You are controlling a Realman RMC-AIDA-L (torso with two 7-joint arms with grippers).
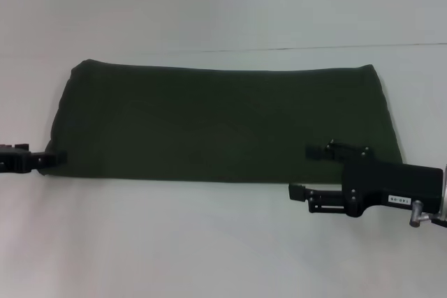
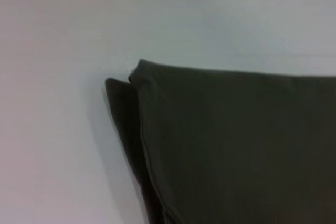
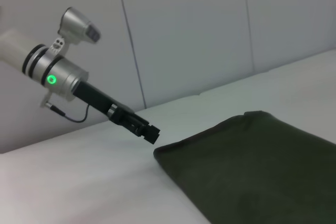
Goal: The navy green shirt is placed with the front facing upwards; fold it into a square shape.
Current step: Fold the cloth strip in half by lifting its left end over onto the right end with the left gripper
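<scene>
Lying across the middle of the counter [image 1: 209, 242], the shirt [image 1: 223, 123] is showing as a wide folded band, lettering hidden. The left gripper [image 1: 59, 158] is sitting at its near left corner; whether it is clenched cannot be told. The right gripper [image 1: 307, 170] is spreading released over the near right edge. Judged step: mid-fold. Next: both grasping ends, folding crosswise toward square.

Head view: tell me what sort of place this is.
Probably a lab test bench: a plain white table, bare pale wall panels, and only the folded navy green shirt between two robot arms.
</scene>
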